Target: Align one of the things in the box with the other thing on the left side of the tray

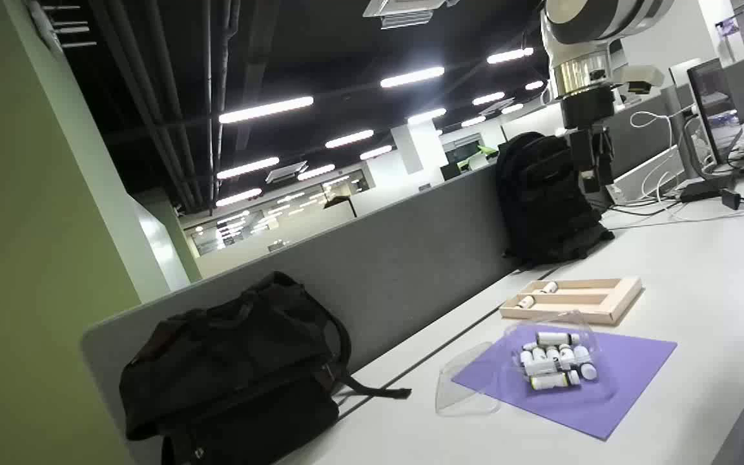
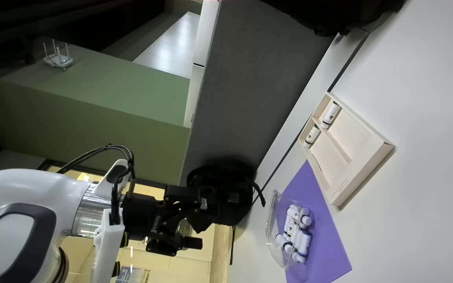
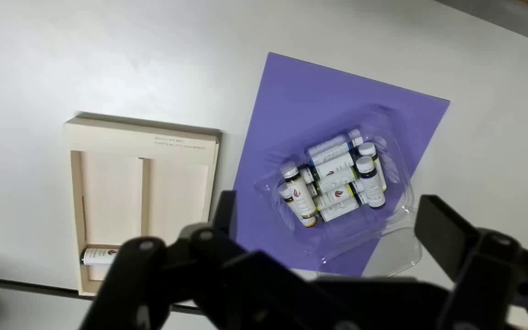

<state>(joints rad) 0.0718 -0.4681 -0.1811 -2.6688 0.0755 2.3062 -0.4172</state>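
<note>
The light-wood tray (image 3: 143, 141) lies on the table, split by a divider into two long compartments. Two white-labelled vials (image 2: 331, 114) (image 2: 312, 136) lie in it, one in each compartment, at the end near the grey partition. In the wrist view one vial (image 3: 99, 256) shows and the other is hidden behind my gripper. The clear plastic box (image 3: 409, 201), lid open, holds several small white-capped vials (image 3: 337, 178), piled crosswise. My gripper (image 3: 330, 224) is open and empty, high above the table; it also shows in both exterior views (image 1: 595, 174) (image 2: 199, 222).
A flat purple sheet (image 3: 300, 87) lies under the box, beside the tray. The grey partition (image 1: 423, 245) runs along the table. Black backpacks (image 1: 236, 374) (image 1: 546, 200) stand against it. Cables and a monitor (image 1: 714, 110) are farther along the table.
</note>
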